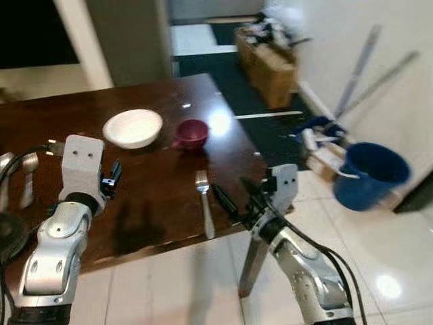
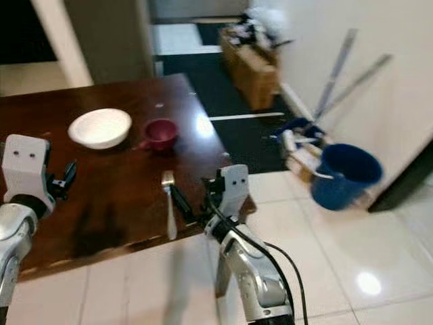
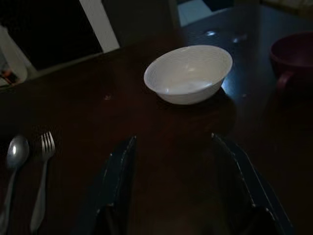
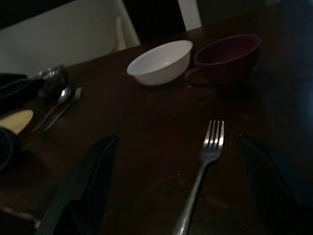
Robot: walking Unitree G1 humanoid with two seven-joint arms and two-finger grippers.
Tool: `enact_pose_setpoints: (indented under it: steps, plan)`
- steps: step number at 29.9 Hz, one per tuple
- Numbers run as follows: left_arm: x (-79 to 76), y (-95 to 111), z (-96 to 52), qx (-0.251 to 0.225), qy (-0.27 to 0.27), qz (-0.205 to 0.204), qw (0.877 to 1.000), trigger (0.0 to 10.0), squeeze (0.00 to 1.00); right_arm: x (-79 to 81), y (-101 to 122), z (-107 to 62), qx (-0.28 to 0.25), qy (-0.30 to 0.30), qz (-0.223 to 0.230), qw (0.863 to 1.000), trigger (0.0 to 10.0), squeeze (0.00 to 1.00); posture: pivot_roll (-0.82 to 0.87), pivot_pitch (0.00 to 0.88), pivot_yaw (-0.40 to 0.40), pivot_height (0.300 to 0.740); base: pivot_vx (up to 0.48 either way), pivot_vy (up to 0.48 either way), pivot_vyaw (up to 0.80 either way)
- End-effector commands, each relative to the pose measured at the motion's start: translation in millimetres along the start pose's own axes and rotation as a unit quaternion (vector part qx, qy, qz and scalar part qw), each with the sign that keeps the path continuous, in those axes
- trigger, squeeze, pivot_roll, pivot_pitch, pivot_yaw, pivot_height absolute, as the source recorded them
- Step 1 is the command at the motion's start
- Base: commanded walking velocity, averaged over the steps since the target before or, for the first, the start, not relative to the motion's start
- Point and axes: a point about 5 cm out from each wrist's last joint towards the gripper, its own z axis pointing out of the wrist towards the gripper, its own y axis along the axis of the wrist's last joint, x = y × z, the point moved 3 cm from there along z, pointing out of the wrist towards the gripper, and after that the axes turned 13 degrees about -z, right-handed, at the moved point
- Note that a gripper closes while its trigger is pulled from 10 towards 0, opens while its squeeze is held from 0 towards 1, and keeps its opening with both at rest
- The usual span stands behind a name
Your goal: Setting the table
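Fork (image 1: 203, 206) lies loose on the bench (image 1: 155, 203), just beside your right tool (image 1: 238, 198), fingers apart. Left tool (image 3: 178, 191) likewise spread, empty. Next, judge placement beside the bowl (image 1: 132, 127).

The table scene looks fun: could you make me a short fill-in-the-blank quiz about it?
1. The bowl on the table is coloured ____.
2. Right beside the bowl stands a dark red ____.
3. In front of the open right hand lies a ____.
4. On the floor stands a blue ____.

Missing words: white; cup; fork; bucket
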Motion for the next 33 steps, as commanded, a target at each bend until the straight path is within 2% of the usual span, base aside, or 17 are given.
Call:
enact_pose_setpoints:
  steps: [1,15,20,33]
  plan:
    - [2.3,-5.4,-0.5,0.01,0.003,0.003,1.0,10.0,0.0,-1.6,-4.2,-0.7,0.007,-0.007,0.003,1.0,10.0,0.0,0.02,0.017,0.079,0.74,0.0,0.0,0.79]
    - [-2.2,-6.5,2.8,0.012,-0.002,0.002,1.0,10.0,0.0,-12.6,-2.3,-1.6,0.004,-0.039,-0.001,0.999,10.0,0.0,0.01,0.017,0.081,0.74,0.0,0.0,0.77]
    - [-5.4,-7.2,4.9,0.014,-0.006,0.005,1.0,10.0,0.0,-17.7,-0.2,-1.4,-0.002,-0.056,0.014,0.998,10.0,0.0,0.01,0.021,0.082,0.74,0.0,0.0,0.0]
    - [-14.3,-7.3,9.0,0.014,-0.016,0.005,1.0,10.0,0.0,-15.9,-0.4,-1.7,-0.002,-0.055,0.019,0.998,10.0,0.0,0.0,0.026,0.087,0.74,0.0,0.0,0.0]
